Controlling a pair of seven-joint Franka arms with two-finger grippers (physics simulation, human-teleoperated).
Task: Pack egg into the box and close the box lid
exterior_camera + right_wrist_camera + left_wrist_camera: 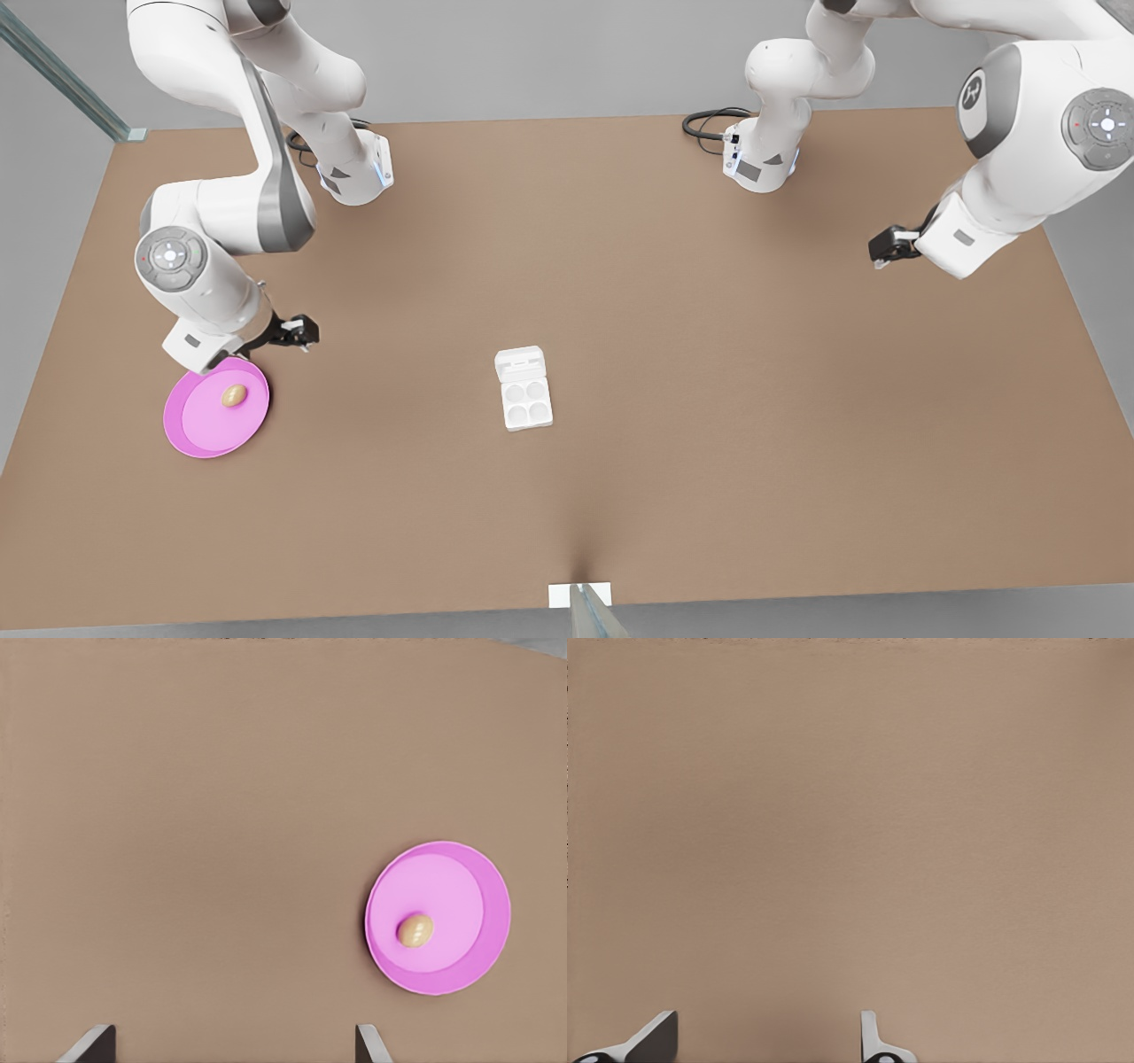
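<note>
The egg (pixel 234 395) lies on a round pink plate (pixel 199 434), a little off the plate's middle, near the front view's left edge of the brown worktop (pixel 709 425). In the right wrist view the egg (pixel 414 930) and the plate (pixel 461 966) are seen from above, with bare worktop (pixel 195 833) around them.

The box (pixel 526 402) stands near the middle of the worktop, well apart from the plate. Its four round cups are open to the top and all four look empty. The box lid (pixel 519 363) stands open, tilted up, joined to the far end of the tray (the end toward the arm bases).

The right gripper (pixel 303 333) hangs above the worktop just beside the plate's far rim, at the front view's left; it holds nothing. In the right wrist view its two fingertips (pixel 91 1043) stand wide apart, so the jaws are wide, and the egg is not between them.

The left gripper (pixel 886 245) hangs above the worktop near the front view's right edge, well apart from the box and the plate. In the left wrist view its fingertips (pixel 651 1038) are also spread, with the jaws wide and empty over plain worktop (pixel 850 815).
</note>
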